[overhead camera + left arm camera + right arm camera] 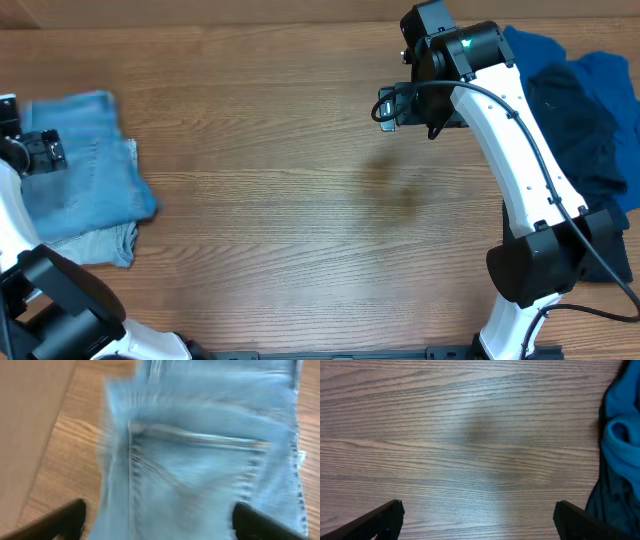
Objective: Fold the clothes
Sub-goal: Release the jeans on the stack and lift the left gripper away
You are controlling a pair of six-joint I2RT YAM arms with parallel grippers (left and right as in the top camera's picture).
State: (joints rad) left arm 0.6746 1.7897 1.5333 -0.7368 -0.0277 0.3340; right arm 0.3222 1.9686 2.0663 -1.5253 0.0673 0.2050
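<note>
Two dark fingertips [65,520] are all you get of your left gripper [159,507], cropped by the bottom of its wrist view; its jaws stand spread wide, released, over the light-blue jeans [200,470]; that picture is smeared with blur, so only a back pocket [195,480] with tan stitching reads, its mouth on the side away from the jaws. Your right gripper [479,507] likewise shows only its tips, jaws released above the bare wood-grain table [470,435]; a royal-blue garment [620,435] bulges in at the right edge, cut off, with dark navy cloth [607,510] below it. From overhead, the light-blue jeans lie folded at the table's left edge, nearly square, so you cannot tell their long axis; paler jeans [95,245] peek out on the near side, mostly hidden; the royal-blue and navy heap sits far right, partly behind the right arm [520,170].
</note>
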